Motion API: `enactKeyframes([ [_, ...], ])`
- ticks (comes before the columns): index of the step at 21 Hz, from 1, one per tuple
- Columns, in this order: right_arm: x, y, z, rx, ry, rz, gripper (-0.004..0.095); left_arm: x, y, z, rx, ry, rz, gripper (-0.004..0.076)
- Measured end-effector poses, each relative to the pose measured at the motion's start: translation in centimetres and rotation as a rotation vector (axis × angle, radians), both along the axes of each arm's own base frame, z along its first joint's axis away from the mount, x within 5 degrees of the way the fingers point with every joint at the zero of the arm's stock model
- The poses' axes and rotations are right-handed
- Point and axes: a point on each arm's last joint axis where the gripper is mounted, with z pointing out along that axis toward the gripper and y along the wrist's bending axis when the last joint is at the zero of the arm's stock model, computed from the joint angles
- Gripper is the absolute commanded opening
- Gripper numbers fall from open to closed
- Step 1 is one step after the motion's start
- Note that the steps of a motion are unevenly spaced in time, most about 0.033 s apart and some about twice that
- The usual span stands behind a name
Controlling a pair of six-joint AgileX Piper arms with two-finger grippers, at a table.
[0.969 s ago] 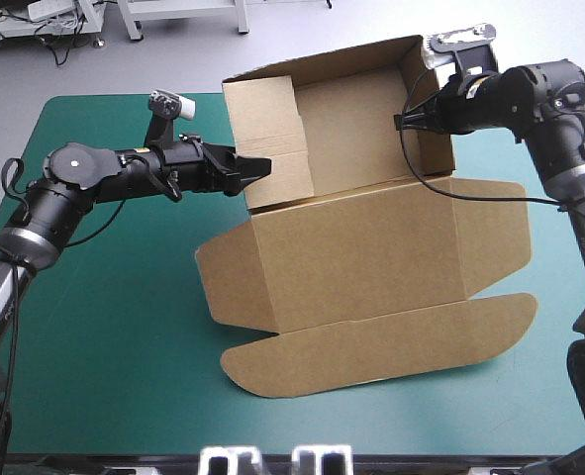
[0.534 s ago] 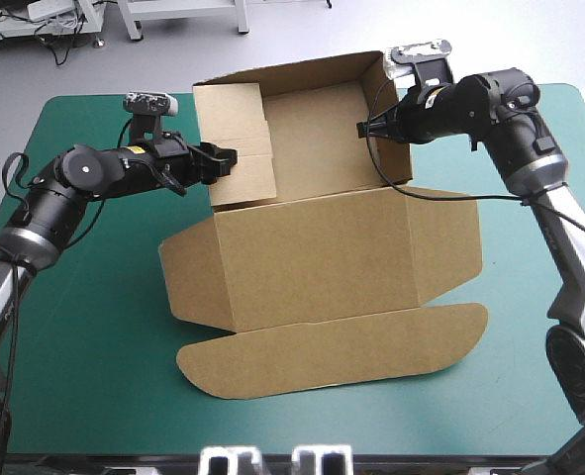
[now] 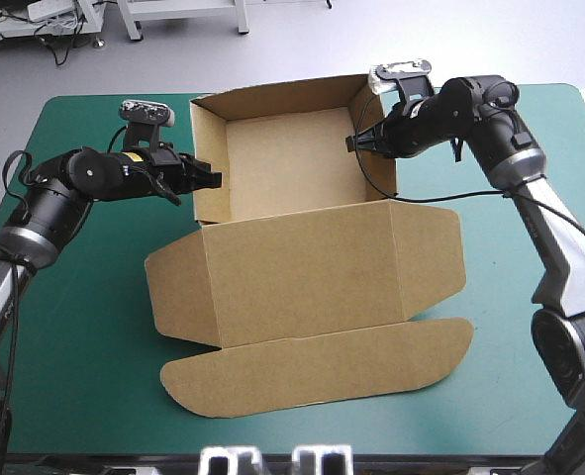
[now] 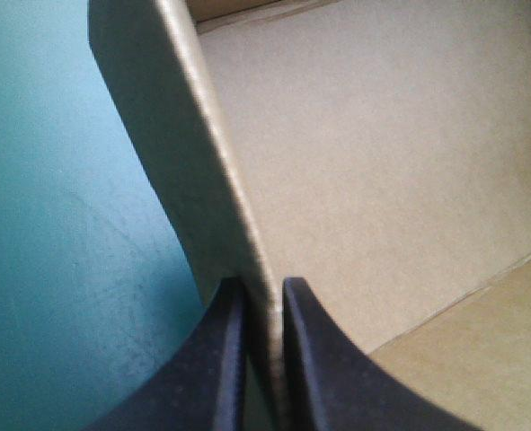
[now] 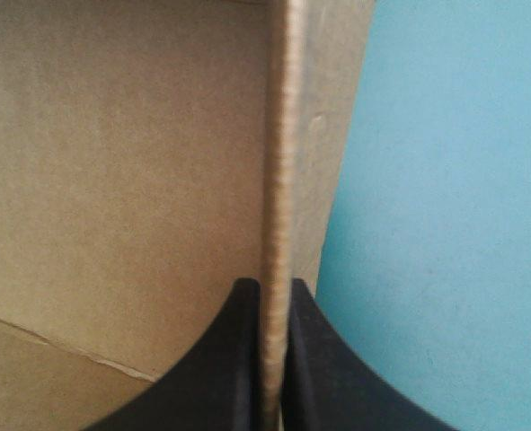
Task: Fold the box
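Teal-green bench point(image 3: 84, 327) spans the high view, far edge near the top of the frame. The box point(image 3: 292, 163) runs from upper centre down to lower centre: an open tray at the top with its walls raised, and the lid point(image 3: 302, 272) sloping down from it.

Lid detail: one short flap at each end, the left flap point(image 3: 178, 287) and the right flap point(image 3: 431, 252), both flat. A long rounded tuck flap point(image 3: 322, 371) runs along the lid's near edge at lower centre, also flat.

Left pincer point(image 3: 218, 180): enters from the left of the frame and meets the tray's left wall point(image 3: 213, 208).
- Left wrist view: my two black fingers are all but closed, with the wall's edge standing between them.
- One finger is on the outer face over the bench, the other on the inner face over the tray floor.
- It is clamped on the box.
- The wall looks slightly bowed near the grip, but the view is very close, so I hold that loosely.

Right pincer point(image 3: 353, 143): enters from the upper right and meets the tray's right wall point(image 3: 383, 178).
- Right wrist view: fingers nearly together, the wall's edge upright between them.
- Brown floor lies to one side, teal-green bench to the other.
- It is clamped on the box likewise.

The two pincers face each other across the tray, on opposite walls.
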Motion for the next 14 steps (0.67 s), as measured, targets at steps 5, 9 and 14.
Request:
enactKeyframes([
  [5,0.4,0.3,-2.7,-0.084,0.146,-0.019,-0.0018,0.5,-0.8,-1.6,0.038,0.101,-0.053,-0.0009],
  [9,1.0,0.2,-5.4,-0.164,0.273,-0.03,-0.0019,2.0,-3.2,-3.0,0.167,0.23,-0.147,-0.0009],
  [14,0.2,0.1,-8.8,-0.191,0.393,-0.029,-0.0019,2.5,-5.6,-4.6,0.343,0.397,-0.224,-0.0009],
])
